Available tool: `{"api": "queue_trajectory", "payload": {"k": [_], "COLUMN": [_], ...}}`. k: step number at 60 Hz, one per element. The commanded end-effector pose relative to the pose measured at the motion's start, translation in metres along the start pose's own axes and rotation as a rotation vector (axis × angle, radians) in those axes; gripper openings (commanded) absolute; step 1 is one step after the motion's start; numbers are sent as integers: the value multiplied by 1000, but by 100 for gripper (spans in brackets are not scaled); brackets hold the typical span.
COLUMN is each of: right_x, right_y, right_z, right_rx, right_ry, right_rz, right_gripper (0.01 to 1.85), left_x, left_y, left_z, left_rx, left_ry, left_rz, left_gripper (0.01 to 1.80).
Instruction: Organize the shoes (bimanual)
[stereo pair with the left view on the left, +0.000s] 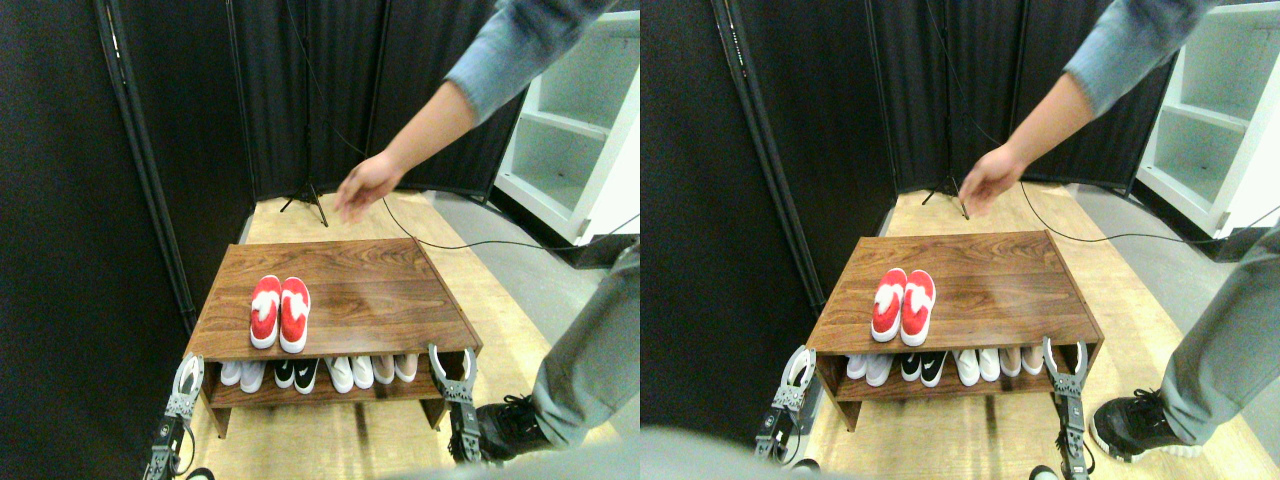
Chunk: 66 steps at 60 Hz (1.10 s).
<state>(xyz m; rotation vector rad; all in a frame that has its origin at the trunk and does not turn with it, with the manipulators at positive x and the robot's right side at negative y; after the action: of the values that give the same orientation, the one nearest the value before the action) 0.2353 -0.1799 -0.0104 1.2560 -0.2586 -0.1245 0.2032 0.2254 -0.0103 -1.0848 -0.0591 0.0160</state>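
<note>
Nearest to us, just below the front corners of the wooden shoe bench (380, 290), we see both pale manipulators rising from the bottom edge: the left gripper (187, 375) stands at the bench's front left corner with its curved grey jaws spread, touching nothing, and the right gripper (448, 365) stands at the front right corner, its jaws likewise spread and holding nothing. To the right of the bench, a person's leg in grey trousers ends in a black laced sneaker (510, 425) planted on the pale wood-plank floor (350, 440). Under the bench's top, on its lower shelf, a row of white, black-and-white and beige shoes (320, 372) lines up with toes pointing forward. On the bench's smooth, dark-grained top, toward its left half, the red shoes (279, 312) lie side by side and touching, rounded slip-ons with white patches on their uppers and white soles. Beyond the bench's far edge, a person's hand (365, 187) hangs in the air, fingers loose, from an arm in a blue-grey sleeve. Behind the bench stand black fabric screens (180, 110), a thin black cable on the floor, and to the right a white shelving unit (570, 140)
</note>
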Motion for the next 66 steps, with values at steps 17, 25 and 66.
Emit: {"api": "queue_trajectory", "payload": {"k": [17, 25, 66], "right_x": [1, 1, -1], "right_y": [11, 12, 12], "right_z": [2, 2, 3], "right_rx": [35, 49, 41], "right_ry": [-3, 2, -2], "right_rz": [55, 60, 63], "right_gripper": [46, 43, 43], "left_x": [2, 1, -6], "left_y": [-5, -4, -4], "left_z": [-3, -4, 2], "left_rx": [-6, -6, 15], "left_ry": [-79, -90, -79], "left_rz": [-19, -11, -44], "left_gripper": [1, 1, 1]}}
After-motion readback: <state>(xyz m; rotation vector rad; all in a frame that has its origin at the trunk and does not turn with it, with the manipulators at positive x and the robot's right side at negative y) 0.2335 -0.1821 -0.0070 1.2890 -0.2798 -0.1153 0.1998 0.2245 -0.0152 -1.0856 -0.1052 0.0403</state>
